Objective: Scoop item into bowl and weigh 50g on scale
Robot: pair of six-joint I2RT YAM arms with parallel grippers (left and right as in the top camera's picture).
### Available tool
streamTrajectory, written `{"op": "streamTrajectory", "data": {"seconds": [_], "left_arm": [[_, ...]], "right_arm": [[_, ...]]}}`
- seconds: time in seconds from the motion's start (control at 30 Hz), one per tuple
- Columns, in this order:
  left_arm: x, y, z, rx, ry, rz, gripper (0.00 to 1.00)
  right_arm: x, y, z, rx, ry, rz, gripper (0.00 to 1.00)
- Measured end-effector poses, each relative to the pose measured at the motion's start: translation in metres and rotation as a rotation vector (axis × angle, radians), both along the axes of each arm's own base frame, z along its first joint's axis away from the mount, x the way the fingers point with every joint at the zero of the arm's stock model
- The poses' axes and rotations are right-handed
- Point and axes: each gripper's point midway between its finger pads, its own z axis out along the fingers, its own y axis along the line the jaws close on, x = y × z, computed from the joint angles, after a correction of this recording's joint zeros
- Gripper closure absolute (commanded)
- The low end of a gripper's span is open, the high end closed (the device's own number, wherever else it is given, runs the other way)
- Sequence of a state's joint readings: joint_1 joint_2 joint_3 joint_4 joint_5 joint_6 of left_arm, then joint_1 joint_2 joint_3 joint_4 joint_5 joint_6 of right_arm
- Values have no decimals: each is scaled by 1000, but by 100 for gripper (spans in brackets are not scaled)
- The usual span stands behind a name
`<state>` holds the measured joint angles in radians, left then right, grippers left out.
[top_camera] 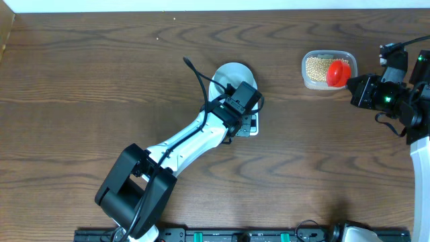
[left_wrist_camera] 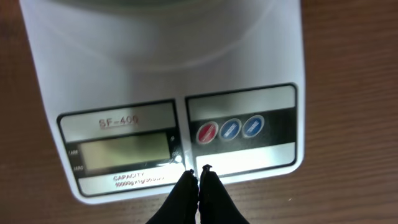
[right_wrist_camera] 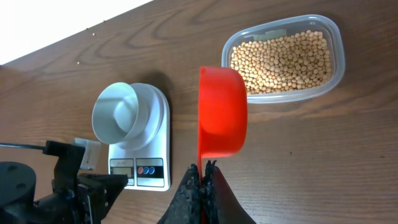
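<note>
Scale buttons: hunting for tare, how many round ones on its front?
3, in a row right of the screen in the left wrist view: red button leftmost, blue button in the middle, second blue button rightmost. None seem hidden.

What we lose
Overhead, the left arm [top_camera: 195, 138] hides most of the scale [top_camera: 251, 127]; our left wrist view crops the bowl [left_wrist_camera: 186, 5].

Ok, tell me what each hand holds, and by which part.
Right hand grips the red scoop by its handle. Left hand holds nothing, shut at the scale's front edge.
</note>
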<state>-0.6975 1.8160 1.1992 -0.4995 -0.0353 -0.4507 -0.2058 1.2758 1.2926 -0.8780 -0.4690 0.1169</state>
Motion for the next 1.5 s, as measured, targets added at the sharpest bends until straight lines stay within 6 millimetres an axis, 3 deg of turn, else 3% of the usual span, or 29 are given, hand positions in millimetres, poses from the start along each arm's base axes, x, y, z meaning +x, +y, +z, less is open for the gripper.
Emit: {"op": "streamTrajectory", "data": {"seconds": [0.13,0.43,1.27,1.5], "left_arm": [[7,-7,1,-20,-29,-15,93],[7,-7,-31,19,12,-28,93],[13,-12,-28,-1,-14,-28,93],[13,-3,-30,12,4,-13,93]], "right_arm": [[0,-2,-1,-10,2,-8,99],[-2,-3,-4,-14,18,-14,99],[-4,-6,-6,-28,31,-23,99],[-5,-5,-7,-28,35,-23,99]]}}
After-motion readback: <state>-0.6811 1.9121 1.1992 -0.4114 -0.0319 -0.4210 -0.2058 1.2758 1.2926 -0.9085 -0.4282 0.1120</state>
